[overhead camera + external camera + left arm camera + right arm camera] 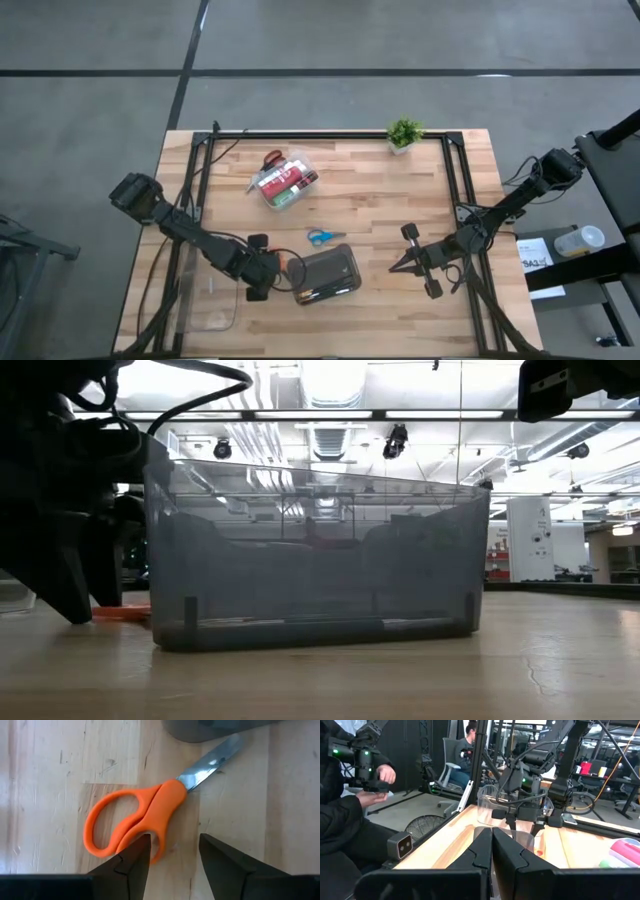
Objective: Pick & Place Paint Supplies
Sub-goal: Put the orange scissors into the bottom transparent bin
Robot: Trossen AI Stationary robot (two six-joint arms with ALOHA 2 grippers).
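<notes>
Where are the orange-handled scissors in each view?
High view: orange scissors sit between the left gripper and the dark grey case.
Low view: an orange sliver at the case's left foot.
Left wrist view: centre frame, just ahead of the open fingers.
Right wrist view: cannot tell.
Shared landmark: the case.

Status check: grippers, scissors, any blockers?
Left gripper jaws open, low over orange scissors, nothing held. Right gripper shut, idle. Scissor blade tip beside or under dark grey case.

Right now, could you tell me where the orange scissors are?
In the high view, the orange scissors lie flat, front-left, between the open left gripper and the dark grey case.
</notes>
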